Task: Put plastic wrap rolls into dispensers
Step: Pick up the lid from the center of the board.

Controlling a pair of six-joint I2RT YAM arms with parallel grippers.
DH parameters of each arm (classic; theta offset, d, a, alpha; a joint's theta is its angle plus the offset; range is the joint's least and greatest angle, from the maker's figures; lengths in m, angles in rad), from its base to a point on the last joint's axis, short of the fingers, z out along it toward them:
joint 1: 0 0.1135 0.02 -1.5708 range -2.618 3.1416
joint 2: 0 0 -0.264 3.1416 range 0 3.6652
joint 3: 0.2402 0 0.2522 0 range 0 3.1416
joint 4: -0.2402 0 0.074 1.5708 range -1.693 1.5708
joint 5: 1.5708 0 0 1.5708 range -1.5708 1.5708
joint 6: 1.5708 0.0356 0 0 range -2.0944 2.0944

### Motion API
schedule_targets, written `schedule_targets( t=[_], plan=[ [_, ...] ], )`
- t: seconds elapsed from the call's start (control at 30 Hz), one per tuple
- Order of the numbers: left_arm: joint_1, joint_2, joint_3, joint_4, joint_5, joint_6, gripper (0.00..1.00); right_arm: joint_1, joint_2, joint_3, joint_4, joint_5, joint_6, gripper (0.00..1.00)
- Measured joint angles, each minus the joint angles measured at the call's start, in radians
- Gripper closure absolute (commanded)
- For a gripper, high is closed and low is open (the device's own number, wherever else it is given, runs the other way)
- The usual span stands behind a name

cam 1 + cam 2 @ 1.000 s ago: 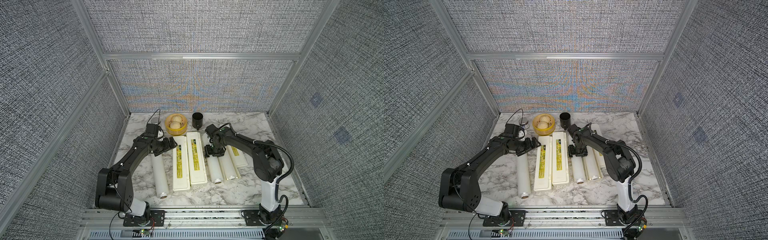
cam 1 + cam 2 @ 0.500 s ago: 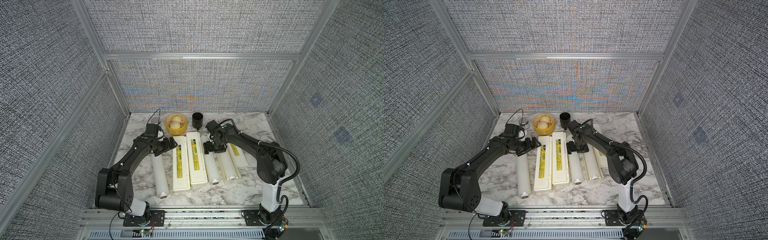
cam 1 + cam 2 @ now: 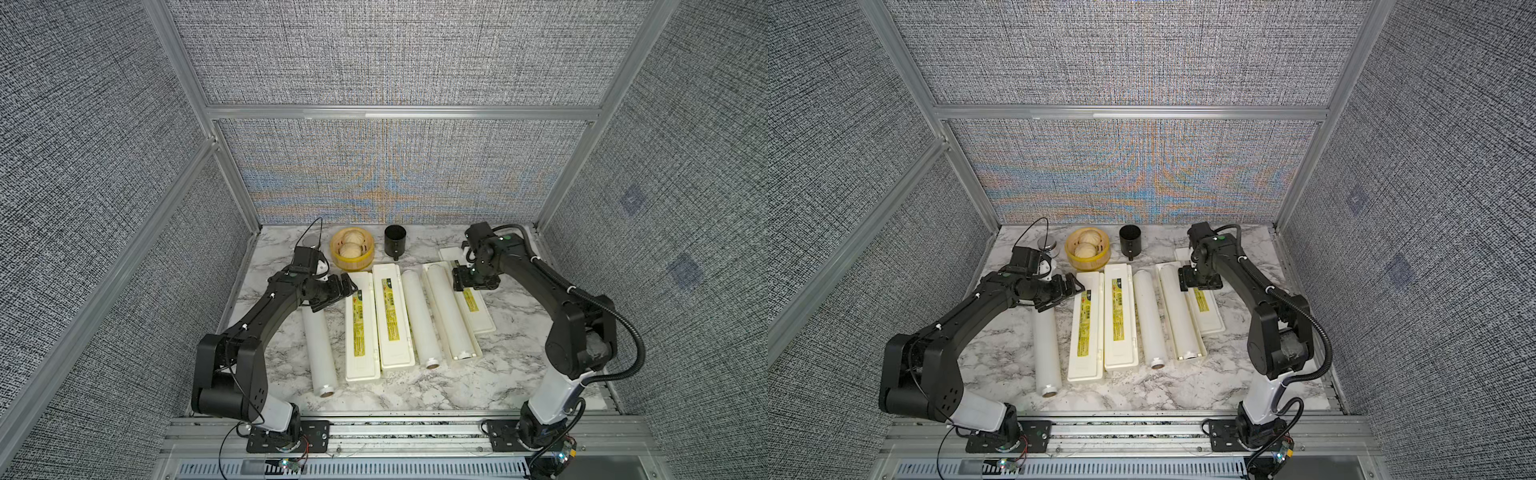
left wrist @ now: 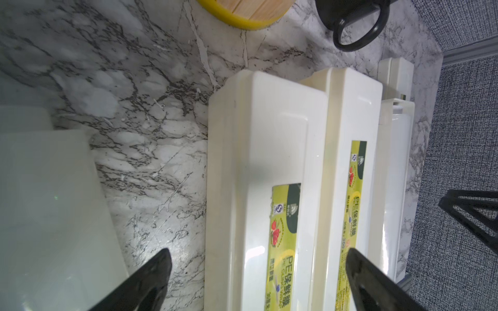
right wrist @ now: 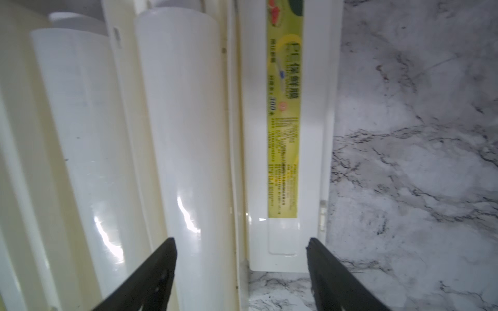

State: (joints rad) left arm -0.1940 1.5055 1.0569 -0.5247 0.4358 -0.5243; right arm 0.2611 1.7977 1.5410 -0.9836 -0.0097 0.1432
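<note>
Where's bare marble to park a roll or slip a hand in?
Free: the front strip of the table between the rolls and the rail; the marble between the open dispenser lid and the right arm; the back gap beside the black cup. Crowded: the middle row, dispensers and rolls packed side by side.

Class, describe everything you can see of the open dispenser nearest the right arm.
The open dispenser is a long, narrow cream-white box, seemingly plastic, lying flat on the marble table. Its lid, bearing a yellow-green label, lies swung open beside the tray, which holds a plastic wrap roll. The open right end effector hovers over the lid's far end; contact is unclear.
</note>
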Motion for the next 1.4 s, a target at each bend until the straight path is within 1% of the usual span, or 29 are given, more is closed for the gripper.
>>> schedule_targets(
  t=[0.2, 0.37, 0.6, 0.63, 0.67, 0.8, 0.87, 0.93, 1.07, 1.2, 1.3, 1.4],
  plan=[
    [-0.003, 0.014, 0.027, 0.001, 0.006, -0.011, 0.0, -0.068, 0.098, -0.003, 0.06, -0.001, -0.098, 0.17],
    [-0.007, 0.025, 0.043, 0.0, 0.008, -0.027, 0.0, -0.092, 0.193, 0.03, 0.112, -0.027, -0.154, 0.15],
    [-0.01, 0.038, 0.059, -0.002, 0.003, -0.034, 0.0, -0.102, 0.272, 0.068, 0.158, -0.062, -0.201, 0.12],
    [-0.01, 0.039, 0.061, -0.002, 0.003, -0.034, 0.0, -0.1, 0.281, 0.07, 0.164, -0.076, -0.206, 0.09],
    [-0.011, 0.04, 0.062, -0.002, 0.002, -0.035, 0.0, -0.097, 0.29, 0.07, 0.167, -0.068, -0.205, 0.01],
    [-0.011, 0.042, 0.063, -0.003, 0.0, -0.037, 0.0, -0.095, 0.316, 0.066, 0.183, -0.062, -0.208, 0.01],
    [-0.012, 0.042, 0.063, -0.004, 0.0, -0.037, 0.0, -0.086, 0.338, 0.063, 0.179, -0.034, -0.205, 0.07],
    [-0.012, 0.042, 0.065, -0.004, 0.0, -0.037, 0.0, -0.077, 0.342, 0.063, 0.179, -0.016, -0.188, 0.04],
    [-0.012, 0.042, 0.065, -0.004, 0.0, -0.037, 0.0, -0.071, 0.341, 0.05, 0.197, 0.022, -0.167, 0.06],
    [-0.012, 0.039, 0.065, -0.004, 0.0, -0.037, 0.0, -0.071, 0.328, 0.035, 0.204, 0.03, -0.144, 0.13],
    [-0.018, 0.032, 0.069, -0.007, 0.0, -0.037, 0.0, -0.071, 0.303, 0.018, 0.189, 0.03, -0.125, 0.15],
    [-0.043, 0.031, 0.09, -0.009, -0.005, -0.037, 0.0, -0.071, 0.244, 0.01, 0.161, 0.03, -0.117, 0.16]
  ],
)
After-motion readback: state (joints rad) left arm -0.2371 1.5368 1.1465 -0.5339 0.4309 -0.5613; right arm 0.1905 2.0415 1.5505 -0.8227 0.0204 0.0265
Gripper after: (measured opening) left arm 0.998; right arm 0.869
